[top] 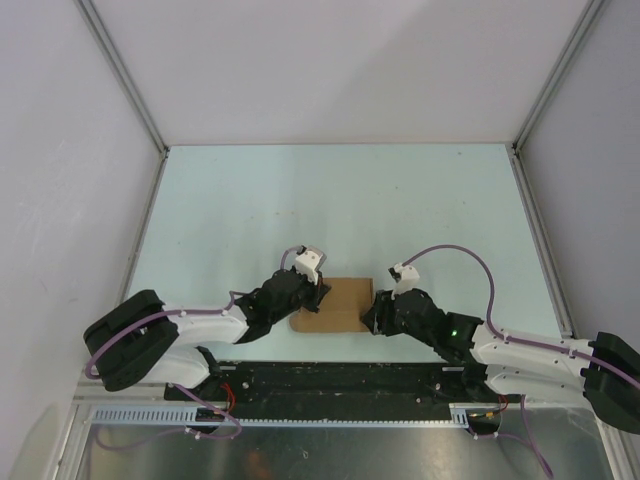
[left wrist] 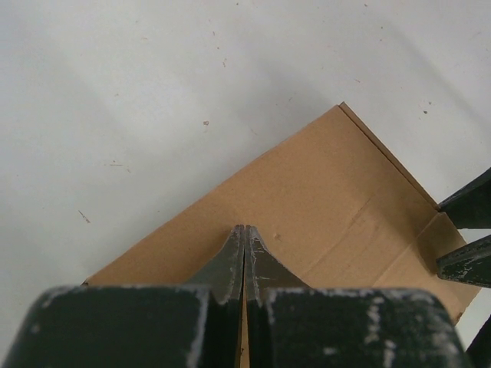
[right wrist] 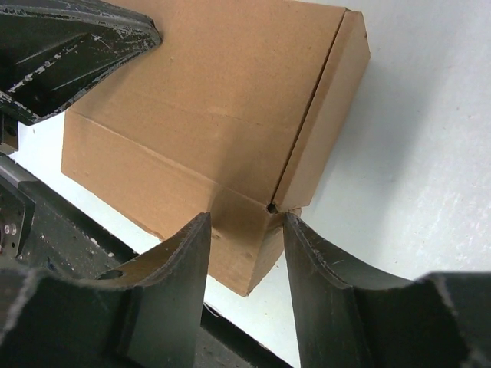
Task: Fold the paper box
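The tan paper box (top: 335, 303) lies flat on the pale table near its front edge, between my two arms. My left gripper (top: 316, 292) is shut, its tips (left wrist: 245, 228) resting on the box's top panel (left wrist: 322, 192) at the left side. My right gripper (top: 374, 312) is at the box's right end. In the right wrist view the jaws (right wrist: 247, 218) stand apart around a small corner flap (right wrist: 245, 241) that is bent downward from the panel (right wrist: 215, 100). The right finger touches the corner. A side flap (right wrist: 326, 107) is creased along the far edge.
A black base rail (top: 330, 385) runs just in front of the box and shows under the right fingers (right wrist: 46, 238). The pale table (top: 330, 200) stretches beyond the box to the white walls. The right fingertips (left wrist: 464, 261) appear at the edge of the left wrist view.
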